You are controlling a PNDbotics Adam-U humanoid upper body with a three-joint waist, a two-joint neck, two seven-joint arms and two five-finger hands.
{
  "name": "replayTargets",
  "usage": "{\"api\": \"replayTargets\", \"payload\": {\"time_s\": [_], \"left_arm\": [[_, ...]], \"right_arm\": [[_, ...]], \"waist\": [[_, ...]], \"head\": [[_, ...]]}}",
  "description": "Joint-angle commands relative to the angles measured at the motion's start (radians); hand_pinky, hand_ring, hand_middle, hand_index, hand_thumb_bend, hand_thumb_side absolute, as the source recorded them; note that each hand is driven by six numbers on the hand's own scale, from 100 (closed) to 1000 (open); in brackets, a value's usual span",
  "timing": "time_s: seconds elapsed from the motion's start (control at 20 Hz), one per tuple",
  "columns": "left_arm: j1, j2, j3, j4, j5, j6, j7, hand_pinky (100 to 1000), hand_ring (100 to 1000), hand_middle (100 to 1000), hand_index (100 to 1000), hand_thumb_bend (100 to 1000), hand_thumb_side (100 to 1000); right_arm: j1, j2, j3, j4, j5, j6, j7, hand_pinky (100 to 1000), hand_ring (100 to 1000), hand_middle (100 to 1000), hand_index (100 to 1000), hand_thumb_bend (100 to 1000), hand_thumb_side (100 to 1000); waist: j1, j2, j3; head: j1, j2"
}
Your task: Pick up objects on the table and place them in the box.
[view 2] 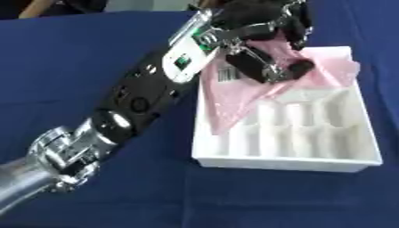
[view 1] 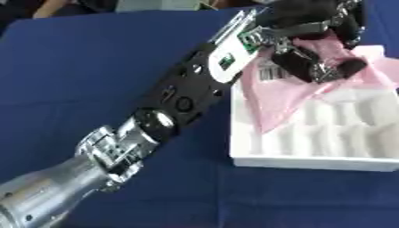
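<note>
My left arm reaches in from the lower left, up to the far end of the white box [view 2: 280,164]. My left hand [view 2: 265,31] hovers above that end with its fingers curled round a pink plastic bag [view 2: 242,95]. The bag carries a white barcode label [view 2: 227,73]. It hangs down from the hand and drapes over the box's left side and its moulded compartments [view 2: 311,129]. The top of the bag is hidden inside the hand. My right hand shows in neither view.
A dark blue cloth [view 2: 78,58] covers the table around the box. The box lies at the right, and its left edge is close to the middle of the view. My forearm [view 2: 144,95] crosses the cloth diagonally, left of the box.
</note>
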Motion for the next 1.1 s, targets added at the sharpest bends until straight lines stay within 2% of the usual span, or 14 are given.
{"api": "replayTargets", "payload": {"time_s": [0.05, 0.1, 0.15, 0.2, 0.25, 0.3, 0.35, 0.4, 0.45, 0.55, 1.1], "left_arm": [[-0.02, 0.0, -0.025, -0.017, -0.092, -0.022, 0.027, 195, 358, 519, 563, 325, 693], [-0.018, -0.001, -0.037, -0.022, -0.121, -0.022, 0.025, 195, 358, 519, 563, 325, 693], [-0.016, -0.002, -0.053, -0.024, -0.15, -0.022, 0.015, 446, 585, 697, 709, 282, 775], [-0.013, -0.005, -0.067, -0.025, -0.177, -0.022, 0.002, 424, 561, 680, 696, 286, 767], [-0.01, -0.007, -0.084, -0.024, -0.201, -0.022, -0.017, 634, 757, 819, 804, 231, 869], [-0.006, -0.011, -0.097, -0.023, -0.221, -0.022, -0.035, 650, 770, 825, 817, 223, 877], [-0.002, -0.013, -0.106, -0.02, -0.237, -0.022, -0.051, 724, 831, 866, 849, 182, 918], [0.002, -0.016, -0.111, -0.017, -0.247, -0.022, -0.064, 696, 804, 844, 833, 200, 908], [0.006, -0.017, -0.116, -0.013, -0.256, -0.022, -0.078, 770, 878, 899, 878, 152, 941], [0.014, -0.023, -0.12, -0.005, -0.268, -0.022, -0.097, 785, 892, 905, 889, 140, 949], [0.021, -0.031, -0.106, 0.005, -0.272, -0.022, -0.104, 808, 897, 901, 884, 100, 931]], "right_arm": [[-0.018, -0.01, 0.001, -0.016, -0.005, -0.005, 0.003, 525, 652, 766, 938, 100, 819], [-0.018, -0.01, 0.001, -0.016, -0.005, -0.005, 0.003, 525, 652, 766, 938, 100, 819], [-0.018, -0.01, 0.001, -0.016, -0.005, -0.005, 0.004, 525, 652, 766, 937, 100, 819], [-0.019, -0.01, 0.001, -0.016, -0.006, -0.005, 0.004, 525, 652, 766, 937, 100, 819], [-0.019, -0.01, 0.001, -0.016, -0.006, -0.006, 0.004, 525, 651, 766, 937, 100, 818], [-0.019, -0.01, 0.001, -0.016, -0.006, -0.006, 0.004, 525, 651, 766, 938, 100, 818], [-0.02, -0.011, 0.001, -0.016, -0.006, -0.006, 0.004, 525, 651, 766, 937, 100, 818], [-0.02, -0.011, 0.001, -0.016, -0.006, -0.006, 0.004, 525, 651, 766, 937, 100, 818], [-0.02, -0.011, 0.001, -0.016, -0.006, -0.006, 0.004, 525, 651, 766, 937, 100, 818], [-0.019, -0.012, 0.001, -0.016, -0.006, -0.006, 0.004, 524, 651, 766, 937, 100, 817], [-0.017, -0.013, 0.0, -0.016, -0.005, -0.006, 0.003, 524, 651, 766, 937, 100, 816]], "waist": [[-0.005, -0.012, -0.003], [-0.005, -0.011, -0.004], [-0.004, -0.011, -0.004], [-0.004, -0.011, -0.004], [-0.004, -0.011, -0.005], [-0.004, -0.011, -0.005], [-0.004, -0.011, -0.005], [-0.004, -0.011, -0.004], [-0.004, -0.011, -0.004], [-0.004, -0.011, -0.002], [-0.006, -0.009, 0.002]], "head": [[0.013, -0.001], [0.013, -0.001], [0.013, -0.001], [0.014, -0.001], [0.014, -0.001], [0.014, -0.001], [0.014, -0.001], [0.013, -0.001], [0.013, -0.001], [0.011, -0.001], [0.009, -0.001]]}}
